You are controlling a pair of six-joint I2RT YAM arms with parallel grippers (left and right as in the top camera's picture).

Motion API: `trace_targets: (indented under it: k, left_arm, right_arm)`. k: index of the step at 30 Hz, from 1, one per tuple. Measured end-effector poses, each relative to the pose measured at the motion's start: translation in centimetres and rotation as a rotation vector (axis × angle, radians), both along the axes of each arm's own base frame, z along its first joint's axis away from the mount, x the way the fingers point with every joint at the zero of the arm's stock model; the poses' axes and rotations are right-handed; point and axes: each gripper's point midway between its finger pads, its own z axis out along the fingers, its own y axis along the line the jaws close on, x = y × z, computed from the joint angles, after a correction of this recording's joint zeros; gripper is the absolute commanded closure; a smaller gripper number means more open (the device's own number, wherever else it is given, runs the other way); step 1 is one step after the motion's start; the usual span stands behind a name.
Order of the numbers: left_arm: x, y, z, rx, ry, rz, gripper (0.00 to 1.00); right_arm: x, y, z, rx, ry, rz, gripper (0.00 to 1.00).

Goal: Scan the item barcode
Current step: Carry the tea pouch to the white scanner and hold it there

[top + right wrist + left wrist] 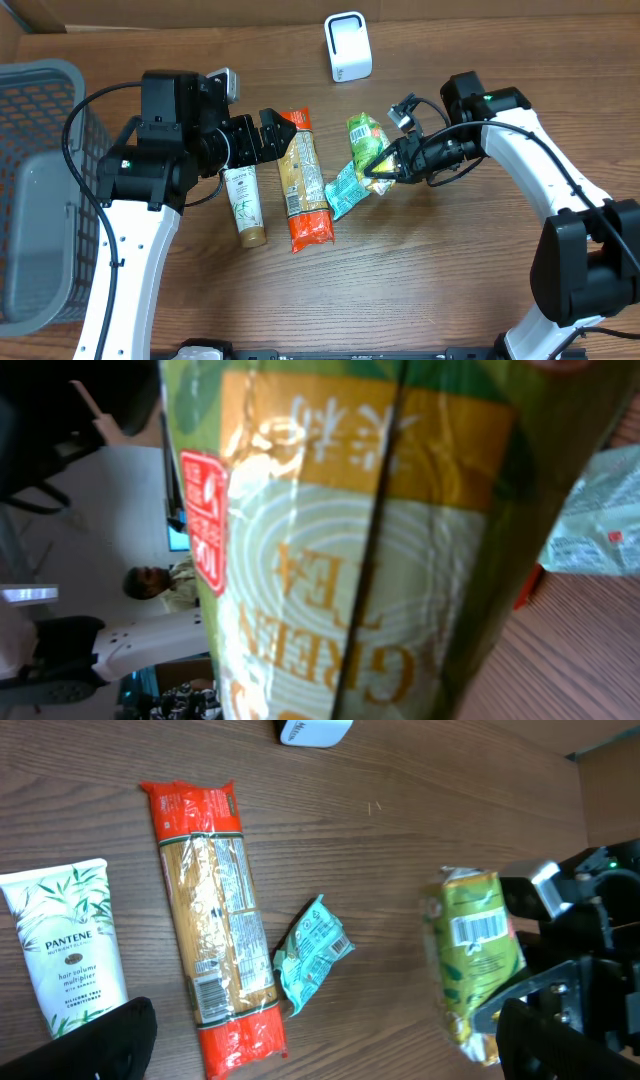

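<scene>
While the counter [450, 290] carries the other goods, the right claw [385, 168] is closed on the lower end of the green tea packet [366, 140], which appears raised and tilted. Carry the packet toward the white scanner [348, 46] at the far edge. Turn the barcode [478, 928] square to the scanner face and hold it steady, without creasing the label.

The grey basket [40, 190] occupies the left edge. The left claw [268, 138] hovers wide open and empty over the spaghetti bag [303, 180]. The Pantene tube [244, 205] and teal sachet [345, 190] lie off the path. Bare counter separates packet and scanner.
</scene>
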Motion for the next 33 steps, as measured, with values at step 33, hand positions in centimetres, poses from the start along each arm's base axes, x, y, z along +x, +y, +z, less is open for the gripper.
trace_targets:
  k: [33]
  left_arm:
    - [0.0,0.0,-0.1,0.0,0.003,0.0,0.0]
  right_arm:
    - [27.0,-2.8,9.0,-1.0,-1.224,-0.577,0.96]
